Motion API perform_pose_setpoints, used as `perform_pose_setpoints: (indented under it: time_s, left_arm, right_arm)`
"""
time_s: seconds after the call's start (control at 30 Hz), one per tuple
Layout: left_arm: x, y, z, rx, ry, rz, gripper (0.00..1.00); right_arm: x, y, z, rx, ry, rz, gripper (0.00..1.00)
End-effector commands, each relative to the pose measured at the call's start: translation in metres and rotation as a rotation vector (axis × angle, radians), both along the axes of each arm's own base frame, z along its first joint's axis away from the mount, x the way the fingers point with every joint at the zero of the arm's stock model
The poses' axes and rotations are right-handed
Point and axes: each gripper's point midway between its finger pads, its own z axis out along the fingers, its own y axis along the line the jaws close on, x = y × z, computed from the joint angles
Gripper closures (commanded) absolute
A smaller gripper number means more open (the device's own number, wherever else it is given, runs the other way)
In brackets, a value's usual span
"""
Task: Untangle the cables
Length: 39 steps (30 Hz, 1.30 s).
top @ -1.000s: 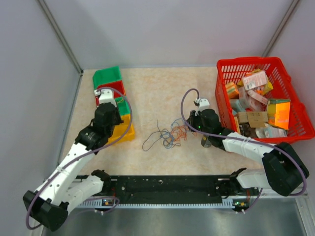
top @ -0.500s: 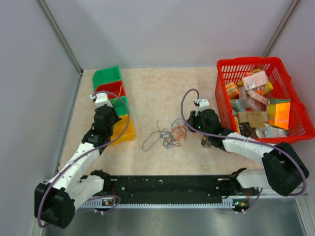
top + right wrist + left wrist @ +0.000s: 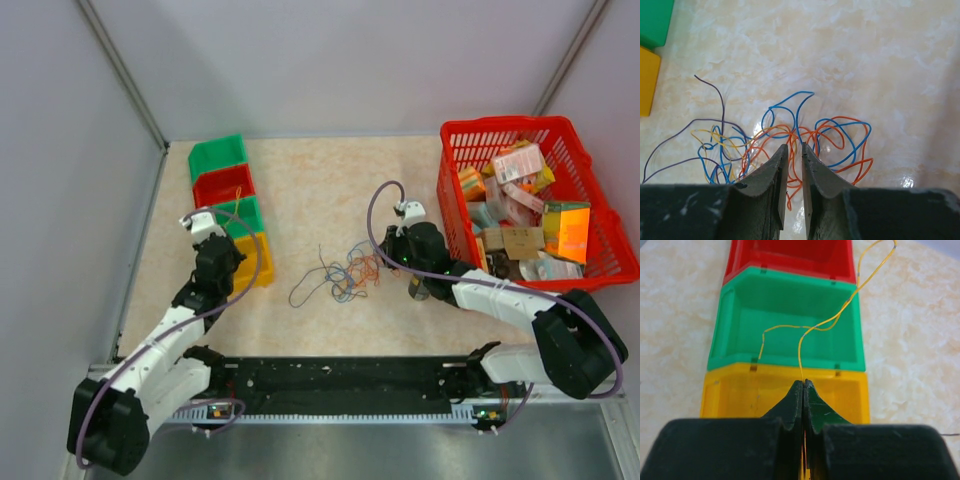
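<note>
Tangle of cables point(image 3: 345, 272) lies mid-frame in the top view on the table point(image 3: 310, 180), with the bins to its left and the red basket point(image 3: 510, 122) at right. Right gripper point(image 3: 793, 147) sits low over it, fingers a sliver apart, tips above the strands; likely lining up on one.

Left gripper point(image 3: 803, 385) is pinched tight on one yellow wire point(image 3: 832, 322) above the yellow bin point(image 3: 730, 390). The wire arcs over the green bin point(image 3: 785, 315) toward the red bin point(image 3: 790, 255) at frame top, probably held clear of the heap for sorting.

No legible writing; the basket's packets point(image 3: 520, 160) are too small to read.
</note>
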Motion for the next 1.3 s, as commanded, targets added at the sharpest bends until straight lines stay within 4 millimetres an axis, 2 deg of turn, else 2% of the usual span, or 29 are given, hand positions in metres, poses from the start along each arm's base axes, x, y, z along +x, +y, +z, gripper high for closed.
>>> perform_pose_setpoints:
  time_s: [0.0,0.03,0.17,0.27,0.37,0.43,0.63,0.9,1.07,1.2,1.23,1.27]
  left_arm:
    - [-0.025,0.015,0.003,-0.081,-0.041,0.091,1.0]
    - [-0.035,0.021,-0.005,-0.082,-0.004,0.12,1.0]
    - [-0.052,0.022,-0.002,-0.145,0.005,0.125,1.0]
    - [-0.064,0.025,-0.019,-0.22,0.061,0.19,1.0]
    - [-0.072,0.021,-0.036,-0.263,0.152,0.218,1.0]
    - [-0.074,0.016,-0.041,-0.296,0.202,0.225,1.0]
    - [-0.077,0.011,-0.034,-0.368,0.29,0.3,1.0]
    - [-0.047,-0.012,-0.036,-0.458,0.339,0.287,1.0]
    - [-0.032,-0.018,-0.043,-0.449,0.415,0.309,1.0]
    - [-0.017,-0.03,-0.045,-0.435,0.446,0.247,1.0]
    - [-0.015,-0.033,-0.046,-0.442,0.459,0.236,0.96]
    - [-0.015,-0.034,-0.048,-0.446,0.472,0.235,0.87]
  right_arm:
    - [0.008,0.003,0.013,0.034,-0.041,-0.006,0.83]
    - [0.008,0.003,0.012,0.034,-0.038,-0.005,0.83]
    - [0.008,0.006,0.012,0.042,-0.035,0.006,0.83]
    - [0.009,0.006,0.009,0.036,-0.029,0.002,0.83]
    - [0.009,0.005,0.008,0.034,-0.025,0.0,0.83]
    - [0.009,0.006,0.006,0.031,-0.023,0.001,0.83]
    - [0.009,0.007,0.005,0.03,-0.017,0.006,0.83]
    - [0.008,0.006,0.007,0.033,-0.02,0.004,0.83]
    - [0.008,0.006,0.008,0.033,-0.022,0.003,0.83]
    - [0.008,0.006,0.009,0.035,-0.022,0.006,0.83]
    - [0.008,0.007,0.009,0.035,-0.021,0.007,0.83]
    - [0.008,0.006,0.009,0.035,-0.022,0.006,0.83]
